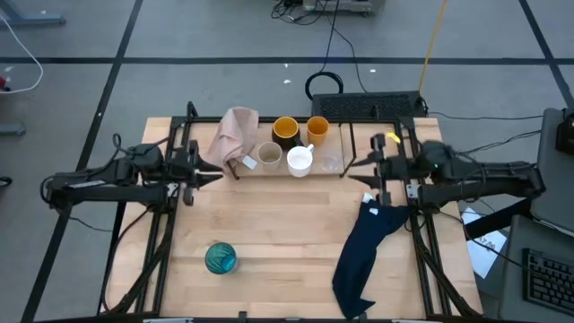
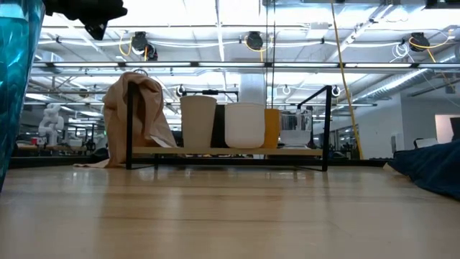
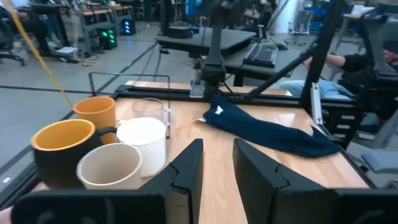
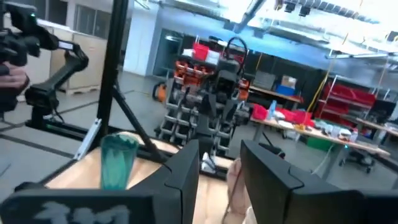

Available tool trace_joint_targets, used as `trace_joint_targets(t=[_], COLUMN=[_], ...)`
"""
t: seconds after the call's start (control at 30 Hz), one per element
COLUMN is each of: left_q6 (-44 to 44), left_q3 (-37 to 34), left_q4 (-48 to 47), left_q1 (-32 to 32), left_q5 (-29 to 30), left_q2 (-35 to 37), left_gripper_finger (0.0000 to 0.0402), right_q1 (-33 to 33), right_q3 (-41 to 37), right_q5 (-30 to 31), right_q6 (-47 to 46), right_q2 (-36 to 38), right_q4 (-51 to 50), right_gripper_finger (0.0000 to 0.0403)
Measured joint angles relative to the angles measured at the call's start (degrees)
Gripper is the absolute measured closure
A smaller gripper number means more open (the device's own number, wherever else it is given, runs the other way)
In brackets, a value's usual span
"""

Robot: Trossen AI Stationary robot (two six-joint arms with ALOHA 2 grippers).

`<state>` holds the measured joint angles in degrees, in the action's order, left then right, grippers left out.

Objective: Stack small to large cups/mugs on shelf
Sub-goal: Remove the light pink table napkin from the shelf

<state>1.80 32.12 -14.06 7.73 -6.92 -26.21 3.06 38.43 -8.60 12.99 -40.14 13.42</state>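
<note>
High view, five cups [image 1: 299, 148] on shelf [image 1: 235, 170], teal glass [image 1: 221, 257] apart, left tool [image 1: 215, 171] and right tool [image 1: 352, 166] parted

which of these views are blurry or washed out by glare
Low view: bright ceiling lights wash out the background behind the shelf; the teal glass looms blurred at the edge. Right wrist view: soft with motion blur. High view: evenly lit, sharp.

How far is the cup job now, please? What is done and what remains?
Five cups already stand together at the shelf: beige cup, white mug, two orange ones and a clear cup. Nothing is in hand: the left gripper and right gripper are both open. The teal glass is left, alone near the table's front.
</note>
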Motion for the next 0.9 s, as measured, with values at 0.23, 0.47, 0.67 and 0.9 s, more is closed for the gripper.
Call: trace_joint_targets(t=[0.23, 0.47, 0.67, 0.9], left_q6=[0.0, 0.0, 3.5, 3.9], left_q3=[0.0, 0.0, 0.6, 13.4], left_q4=[1.1, 1.2, 4.4, -15.4], left_q1=[0.0, 0.0, -0.3, -8.1], left_q5=[-2.1, -2.0, -7.7, -2.1], left_q2=[-2.6, -4.3, -8.1, -15.0], left_gripper_finger=[0.0314, 0.0314, 0.0314, 0.0314], right_q1=[-0.6, -0.6, -0.6, -0.6], right_q3=[-12.7, -21.8, -28.9, -29.5], right_q5=[1.3, 1.1, 1.1, 1.1], right_q6=[-4.0, -11.3, -14.9, -13.8], right_q2=[8.5, 10.3, 10.3, 10.3], right_q4=[2.7, 8.0, 20.2, 23.7], right_gripper_finger=[0.0293, 0.0293, 0.0293, 0.0293])
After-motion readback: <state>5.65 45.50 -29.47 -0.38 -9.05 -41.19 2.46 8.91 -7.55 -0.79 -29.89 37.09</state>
